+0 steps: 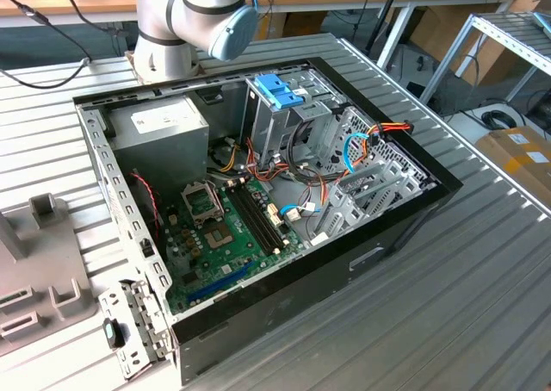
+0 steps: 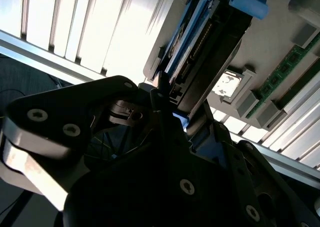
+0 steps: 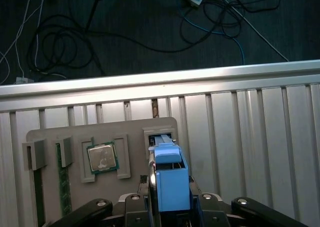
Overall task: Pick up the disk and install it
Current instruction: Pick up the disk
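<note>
The disk (image 3: 170, 179), a flat drive in a blue plastic carrier frame, stands on edge between the fingers of my gripper (image 3: 170, 201), which is shut on it. Its far end sits right at a slot of the grey holder tray (image 3: 50, 137); I cannot tell whether it is still inside the slot. In the second wrist view the disk (image 2: 200, 42) shows edge-on, with its near end in the gripper (image 2: 175, 104). The open computer case (image 1: 258, 193) lies on the table, and its metal drive cage (image 1: 297, 120) has a blue clip on top.
The holder tray (image 1: 34, 279) sits at the exterior view's left and also carries a processor chip (image 3: 102, 158) and a memory stick (image 3: 64, 187). Inside the case are a grey power-supply box (image 1: 164, 124), a green motherboard (image 1: 224, 227) and loose cables (image 1: 362, 141). The arm's base (image 1: 189, 21) stands behind the case.
</note>
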You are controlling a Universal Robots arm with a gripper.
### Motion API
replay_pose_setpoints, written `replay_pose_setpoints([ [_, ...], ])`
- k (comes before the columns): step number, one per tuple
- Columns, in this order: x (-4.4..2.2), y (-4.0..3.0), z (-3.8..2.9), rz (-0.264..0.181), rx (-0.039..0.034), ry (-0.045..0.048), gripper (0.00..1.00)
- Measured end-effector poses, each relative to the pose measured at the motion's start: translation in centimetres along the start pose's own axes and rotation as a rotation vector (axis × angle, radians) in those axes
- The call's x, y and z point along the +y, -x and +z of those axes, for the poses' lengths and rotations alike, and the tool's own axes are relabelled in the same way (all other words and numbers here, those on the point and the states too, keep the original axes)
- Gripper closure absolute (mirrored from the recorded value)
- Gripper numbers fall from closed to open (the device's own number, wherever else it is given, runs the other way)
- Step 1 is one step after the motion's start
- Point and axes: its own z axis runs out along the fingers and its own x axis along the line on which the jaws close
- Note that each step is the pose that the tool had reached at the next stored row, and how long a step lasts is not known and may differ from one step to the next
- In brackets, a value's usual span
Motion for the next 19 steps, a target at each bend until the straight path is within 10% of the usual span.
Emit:
replay_pose_setpoints([
  [5, 0.00, 0.00, -0.01, 0.000, 0.0000, 0.0000, 0.48],
  [19, 0.24, -0.01, 0.21, -0.097, 0.0045, 0.0042, 0.48],
])
